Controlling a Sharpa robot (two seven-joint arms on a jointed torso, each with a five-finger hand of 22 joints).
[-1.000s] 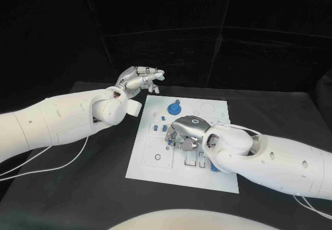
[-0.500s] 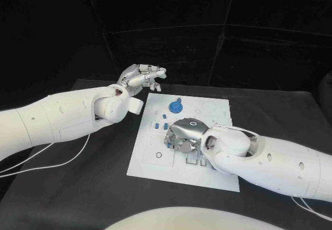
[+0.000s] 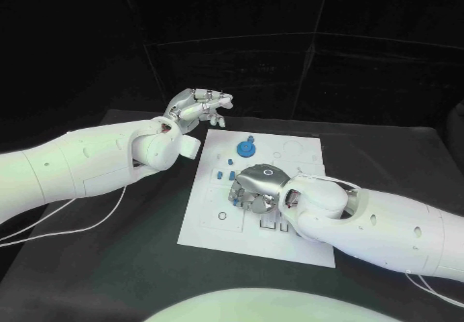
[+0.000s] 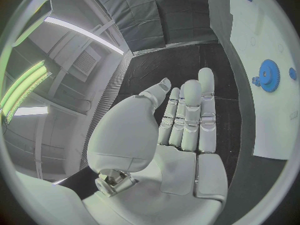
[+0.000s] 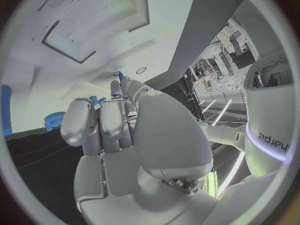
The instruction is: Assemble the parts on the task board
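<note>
The left hand (image 4: 181, 130) hangs over the black table (image 4: 162, 65), fingers (image 4: 206, 110) straight and close together, holding nothing. Beside it lies the task board (image 4: 269, 45), with a blue gear (image 4: 270, 75) near its edge.

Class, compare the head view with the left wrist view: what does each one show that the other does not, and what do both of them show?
Head view alone: the right hand lowered over the middle of the task board, with small blue parts beside it, and both white arms.

Left wrist view alone: the left hand's palm side, its fingers straight and together, holding nothing.

Both: the left hand raised off the board's far left corner, the white task board, the blue gear on it, and the black table.
</note>
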